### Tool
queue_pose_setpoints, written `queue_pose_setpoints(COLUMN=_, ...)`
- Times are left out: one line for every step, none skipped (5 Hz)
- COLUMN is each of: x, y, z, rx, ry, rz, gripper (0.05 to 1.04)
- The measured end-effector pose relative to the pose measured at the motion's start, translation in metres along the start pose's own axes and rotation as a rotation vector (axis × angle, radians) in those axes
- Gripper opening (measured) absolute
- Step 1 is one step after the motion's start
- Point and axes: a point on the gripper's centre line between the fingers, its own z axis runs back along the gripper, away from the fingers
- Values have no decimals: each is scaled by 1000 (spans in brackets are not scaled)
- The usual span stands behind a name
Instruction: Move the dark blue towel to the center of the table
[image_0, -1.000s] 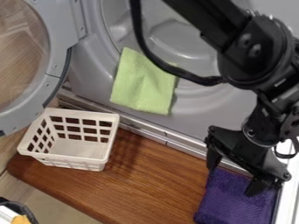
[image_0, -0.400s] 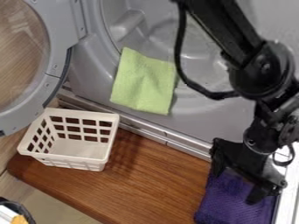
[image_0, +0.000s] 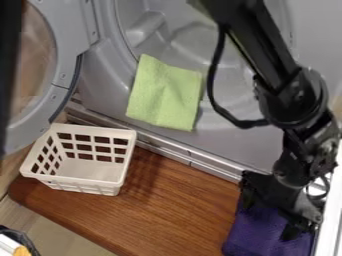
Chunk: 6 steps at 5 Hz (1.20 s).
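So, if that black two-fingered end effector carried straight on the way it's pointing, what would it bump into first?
Most likely the dark blue, textured cloth towel just below the end effector. How much gap remains, if any, is hard to judge from this angle.

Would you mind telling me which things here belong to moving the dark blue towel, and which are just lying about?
Part of the job:
- dark blue towel, at the table's right end
- wooden table
- gripper, open over the towel

Just there:
- white basket, on the table's left end
- light green cloth
- round grey door
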Motion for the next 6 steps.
queue_pose_setpoints(x=3, y=-2, z=-9, rx=-4, ry=-3, rz=-1, gripper=998)
queue_pose_setpoints(x=5, y=-8, z=-19, rx=6, ry=14, rz=6, gripper=998)
queue_pose_setpoints(x=7, y=-11, z=-23, rx=10, ry=19, rz=-2, gripper=998)
queue_pose_setpoints(x=6, y=-8, z=-26, rx=7, ry=30, rz=7, gripper=998)
queue_pose_setpoints(x=1, y=0, z=-27, rx=2, ry=35, rz=35, gripper=998)
queue_pose_setpoints(x=-4, y=13, z=-27, rx=9, ry=29, rz=65, gripper=999)
